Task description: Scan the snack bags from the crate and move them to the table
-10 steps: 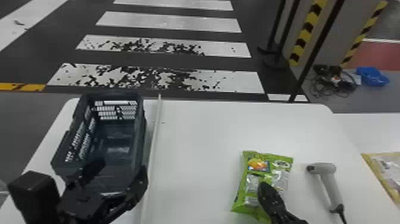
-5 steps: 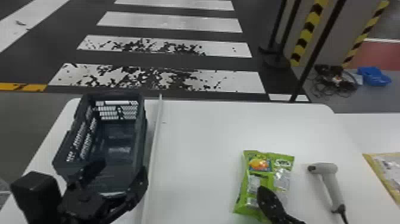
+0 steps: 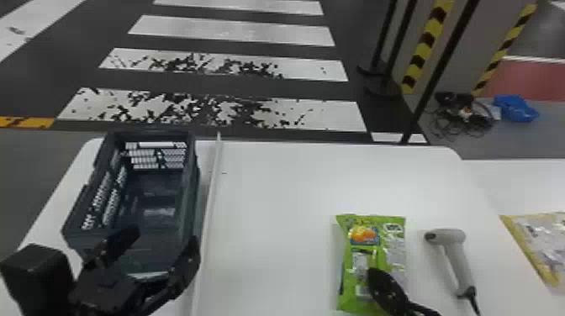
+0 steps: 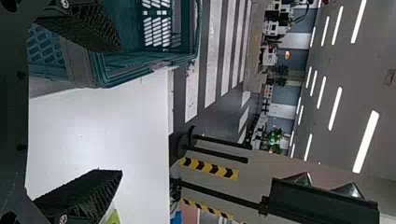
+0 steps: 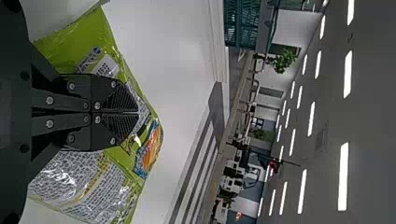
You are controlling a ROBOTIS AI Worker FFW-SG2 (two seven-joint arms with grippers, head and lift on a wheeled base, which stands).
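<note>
Snack bag hides partly behind right gripper, closed, hold unclear; left gripper gapes empty.

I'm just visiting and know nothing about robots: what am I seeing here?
A robot with two black arms, each ending in a two-fingered claw. One viewpoint is its head, looking down; the sideways pictures come from its wrists. On the white table are a dark crate at left, a green snack bag and, right of that, a scanner. The left claw is open and empty by the crate. The right claw is shut over the bag; whether it grips it, I can't tell.
</note>
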